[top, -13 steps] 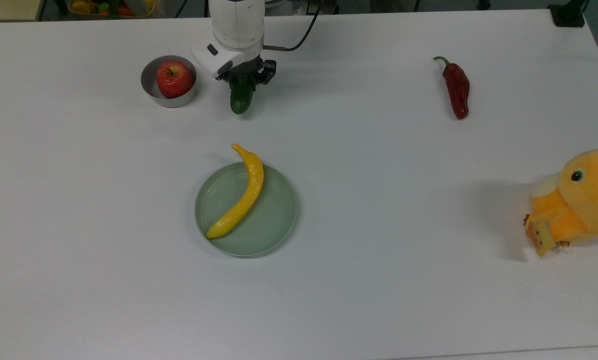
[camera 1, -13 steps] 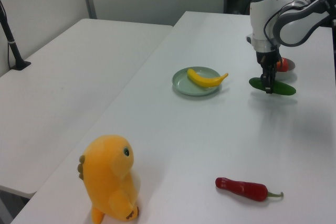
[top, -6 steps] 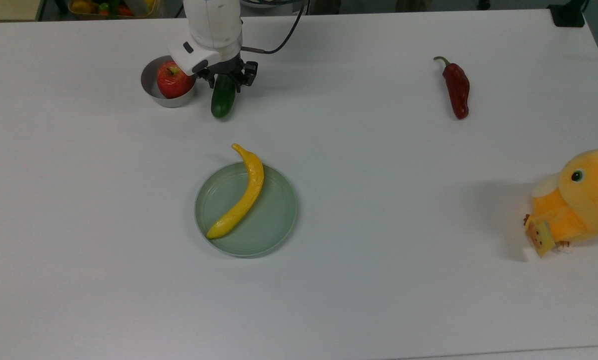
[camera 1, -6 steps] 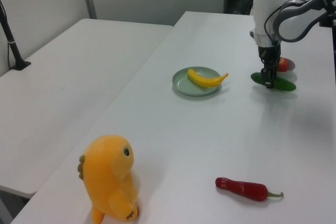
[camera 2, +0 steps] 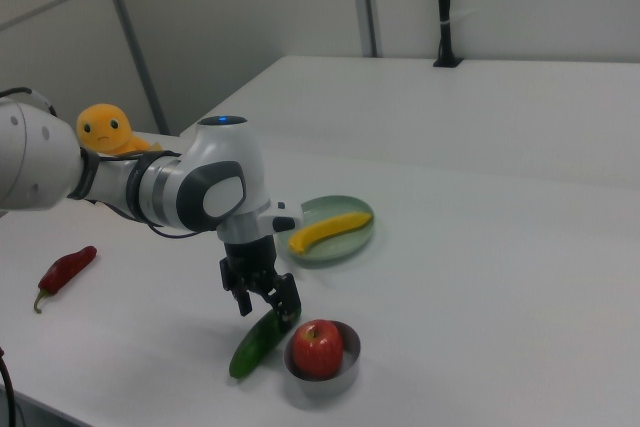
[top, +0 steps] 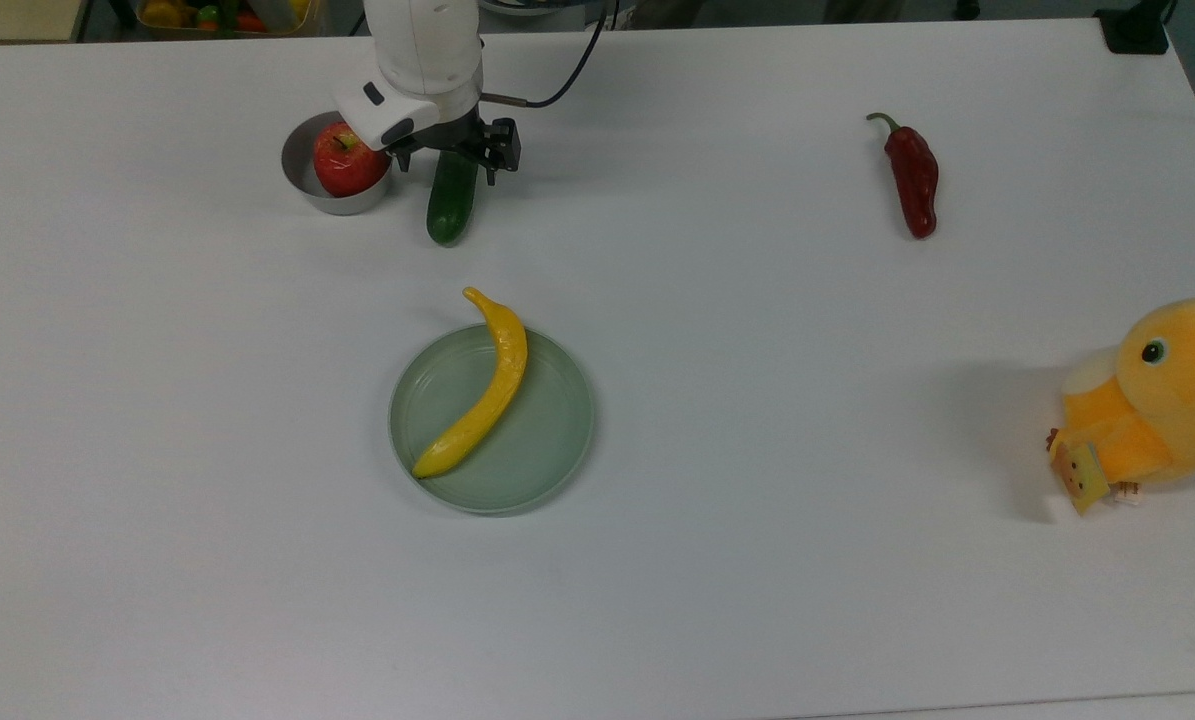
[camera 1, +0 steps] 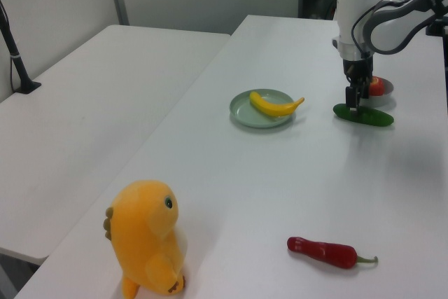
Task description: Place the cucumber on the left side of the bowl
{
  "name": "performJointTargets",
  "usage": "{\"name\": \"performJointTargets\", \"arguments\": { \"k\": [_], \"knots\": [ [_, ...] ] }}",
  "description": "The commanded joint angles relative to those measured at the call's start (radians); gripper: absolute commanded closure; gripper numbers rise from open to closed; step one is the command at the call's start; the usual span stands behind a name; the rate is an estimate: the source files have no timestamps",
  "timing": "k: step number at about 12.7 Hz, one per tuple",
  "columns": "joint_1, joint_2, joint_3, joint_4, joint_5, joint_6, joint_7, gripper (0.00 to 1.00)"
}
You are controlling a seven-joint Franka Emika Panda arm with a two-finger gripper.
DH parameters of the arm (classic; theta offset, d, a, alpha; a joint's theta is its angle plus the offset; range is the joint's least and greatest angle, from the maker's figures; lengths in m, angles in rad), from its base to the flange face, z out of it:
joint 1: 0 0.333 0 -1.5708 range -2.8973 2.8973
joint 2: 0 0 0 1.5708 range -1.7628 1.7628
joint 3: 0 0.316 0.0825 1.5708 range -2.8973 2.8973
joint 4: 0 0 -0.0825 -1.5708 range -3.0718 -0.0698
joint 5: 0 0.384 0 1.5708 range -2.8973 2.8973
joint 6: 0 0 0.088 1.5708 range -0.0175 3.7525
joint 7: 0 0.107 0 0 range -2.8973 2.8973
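The dark green cucumber (top: 451, 208) lies flat on the white table just to the top view's right of the small silver bowl (top: 295, 172), a narrow gap apart. In the right view the cucumber (camera 2: 255, 347) is at the bowl's (camera 2: 322, 381) left. My gripper (top: 454, 160) hangs open over the cucumber's far end, one finger on either side. In the left view my gripper (camera 1: 353, 99) stands just above the cucumber (camera 1: 365, 115), in front of the bowl (camera 1: 385, 93). A red apple (top: 347, 160) sits inside the bowl.
A pale green plate (top: 547, 440) with a yellow banana (top: 485, 390) lies near the table's middle. A dark red chili pepper (top: 912, 178) lies toward the top view's upper right. An orange plush toy (top: 1162, 400) sits at the right edge.
The gripper carried the cucumber to the top view's left toward the bowl, lowered it onto the table, and its fingers have spread off it.
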Motion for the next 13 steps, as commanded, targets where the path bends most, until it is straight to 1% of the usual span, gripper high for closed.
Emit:
{"name": "performJointTargets", "arguments": {
  "k": [1,2,4,6,8,9,11,13],
  "knots": [
    [0.028,-0.018,0.0,0.043,0.035,0.015,0.015,0.0],
    [0.042,-0.021,0.002,0.086,0.061,-0.005,0.05,0.0],
    [0.044,-0.025,0.008,0.176,0.113,-0.034,0.116,0.0],
    [0.044,-0.025,0.049,0.261,0.114,-0.077,0.175,0.0],
    [0.044,-0.023,0.054,0.348,0.112,-0.217,0.161,0.0],
    [0.047,-0.025,0.055,0.374,0.112,-0.232,0.142,0.0],
    [0.052,-0.043,0.06,0.428,0.115,-0.266,0.038,0.0],
    [0.055,-0.043,0.059,0.439,0.115,-0.269,0.034,0.0]
  ]
}}
